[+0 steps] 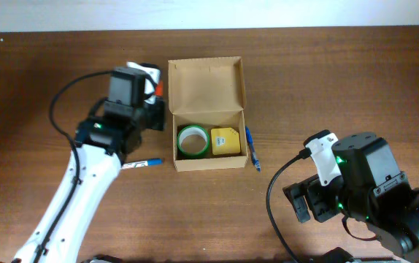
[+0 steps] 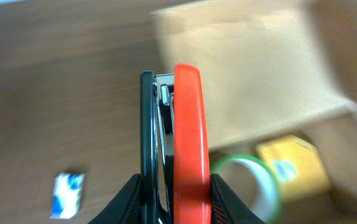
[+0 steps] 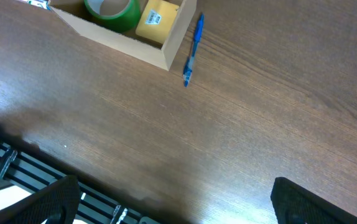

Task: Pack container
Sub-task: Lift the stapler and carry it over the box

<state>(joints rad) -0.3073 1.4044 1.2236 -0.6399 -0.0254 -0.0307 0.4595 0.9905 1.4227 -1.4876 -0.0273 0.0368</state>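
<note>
Clamping a red-and-dark stapler (image 2: 188, 137), the jaws of the left gripper (image 2: 175, 196) stand partly closed, a grip plain only in the left wrist view. Overhead, the tan-brown cardboard mailer box (image 1: 206, 84) sits mid-surface (image 1: 341, 88), lid open, holding 1 green tape roll (image 1: 193, 141) and 1 yellow block (image 1: 225, 141). The jaws of the right gripper (image 3: 175, 199) gape wide and empty. Its wrist view shows a blue pen (image 3: 192, 46) beside the box.

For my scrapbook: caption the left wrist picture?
Jaws grip a red stapler near the open box holding green tape.

Overhead gives you the table (image 1: 355, 80) straight down; left wrist looks close at the cardboard box (image 2: 247, 74), right wrist from farther off; all share its tape roll (image 3: 122, 18).
</note>
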